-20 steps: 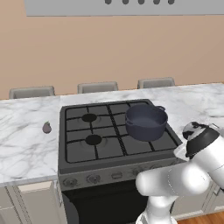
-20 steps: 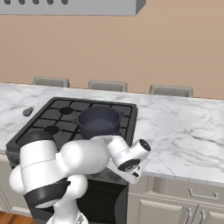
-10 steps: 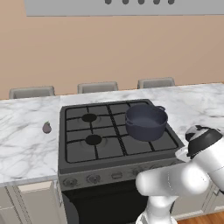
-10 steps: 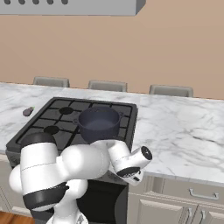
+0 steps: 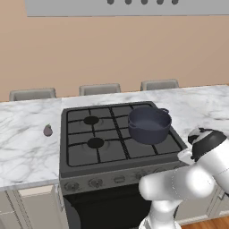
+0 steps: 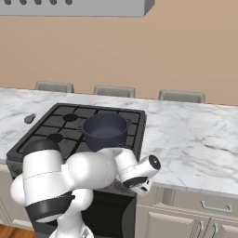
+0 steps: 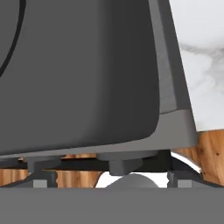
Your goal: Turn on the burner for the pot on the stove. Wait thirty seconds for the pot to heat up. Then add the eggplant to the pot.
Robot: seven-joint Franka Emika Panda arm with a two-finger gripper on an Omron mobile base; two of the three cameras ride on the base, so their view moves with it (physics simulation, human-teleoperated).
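The dark blue-grey pot [image 5: 150, 124] [image 6: 105, 131] stands on the right-hand grates of the dark grey stove [image 5: 80, 154] [image 6: 65, 135]. Far to the left the small purple eggplant [image 5: 48, 130] [image 6: 30, 118] lies on the marble counter. My gripper [image 6: 141, 186] [image 7: 111, 179] hangs low at the stove's front right corner, below the pot and well away from the eggplant. In the hand view its fingertips [image 7: 43, 178] stand wide apart and open, close under the stove's front panel [image 7: 87, 78], with a small dark knob-like stub [image 7: 124, 165] just above the gap. Nothing is held.
Marble counter [image 5: 22, 147] [image 6: 195, 139] runs on both sides of the stove. A row of knobs [image 5: 95, 182] lines the stove's front. Chair backs [image 5: 99, 88] show behind the counter. Pale drawers [image 6: 209, 204] sit under the right counter; wood floor [image 7: 210, 148] lies below.
My hand has drifted slightly down and to the right at the stove's front corner. The pot and the eggplant have not moved.
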